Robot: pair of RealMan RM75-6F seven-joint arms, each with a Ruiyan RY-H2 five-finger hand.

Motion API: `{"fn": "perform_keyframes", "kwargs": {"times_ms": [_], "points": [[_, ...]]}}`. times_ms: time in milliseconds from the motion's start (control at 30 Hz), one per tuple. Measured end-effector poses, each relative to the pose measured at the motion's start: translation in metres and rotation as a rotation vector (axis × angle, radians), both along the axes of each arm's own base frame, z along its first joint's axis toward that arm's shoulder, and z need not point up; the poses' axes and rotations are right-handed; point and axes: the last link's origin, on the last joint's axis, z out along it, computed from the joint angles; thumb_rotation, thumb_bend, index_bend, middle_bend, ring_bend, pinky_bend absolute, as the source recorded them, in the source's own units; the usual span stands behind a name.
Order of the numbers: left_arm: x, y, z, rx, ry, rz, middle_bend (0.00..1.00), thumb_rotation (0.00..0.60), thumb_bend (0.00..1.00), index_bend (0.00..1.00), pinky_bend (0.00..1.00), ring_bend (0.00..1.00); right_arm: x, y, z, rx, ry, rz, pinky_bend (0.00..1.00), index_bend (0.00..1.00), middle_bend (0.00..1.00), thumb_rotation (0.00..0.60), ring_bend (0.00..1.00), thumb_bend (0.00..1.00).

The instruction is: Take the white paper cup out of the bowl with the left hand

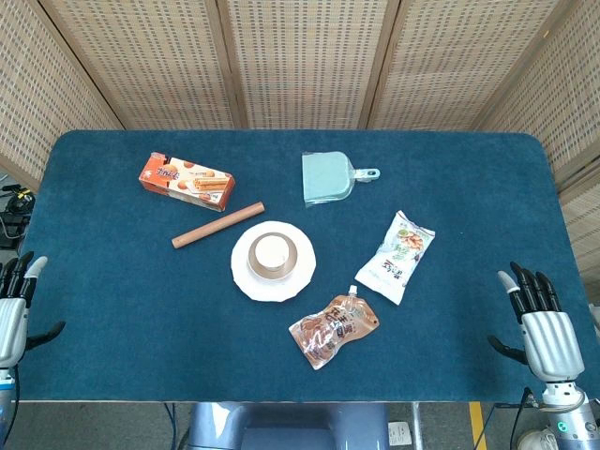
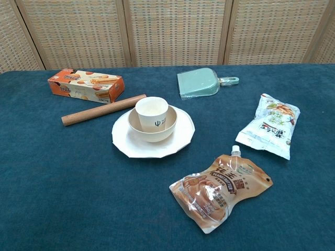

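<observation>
A white paper cup (image 1: 270, 251) (image 2: 152, 113) stands upright inside a beige bowl (image 1: 290, 267) (image 2: 167, 127), which sits on a white plate (image 1: 247, 277) (image 2: 131, 144) near the table's middle. My left hand (image 1: 13, 305) hovers at the table's near left edge, fingers apart, holding nothing, far from the cup. My right hand (image 1: 539, 323) is at the near right edge, also with fingers spread and empty. Neither hand shows in the chest view.
A wooden rolling pin (image 1: 217, 225) (image 2: 102, 110) and an orange biscuit box (image 1: 187, 180) (image 2: 86, 85) lie left of the plate. A green dustpan (image 1: 330, 177) (image 2: 200, 83) is behind it. A white snack bag (image 1: 396, 256) (image 2: 269, 132) and a brown spouted pouch (image 1: 333, 330) (image 2: 220, 189) lie to the right.
</observation>
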Motion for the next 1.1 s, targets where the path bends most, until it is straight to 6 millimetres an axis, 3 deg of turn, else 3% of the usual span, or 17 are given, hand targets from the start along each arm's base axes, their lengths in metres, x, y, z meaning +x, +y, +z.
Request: {"fn": "perform_keyframes", "kwargs": {"times_ms": [633,900,1100], "points": [[0.007,0.009,-0.005,-0.028,-0.013,-0.016,0.0,0.6,0.0,0.0,0.0,0.0,-0.002,-0.004,0.001,-0.003,-0.002,-0.01,0.0,0.0,0.0,0.6,0.0,0.13],[0.035,0.052,-0.016,-0.108,0.014,-0.073,0.0,0.6,0.01,0.0,0.0,0.0,-0.009,-0.013,0.008,-0.031,-0.017,-0.045,0.0,0.0,0.0,0.6,0.0,0.13],[0.075,0.101,-0.037,-0.197,0.057,-0.153,0.0,0.6,0.1,0.13,0.0,0.0,-0.016,-0.02,0.011,-0.037,-0.023,-0.072,0.0,0.0,0.0,0.6,0.0,0.13]]}}
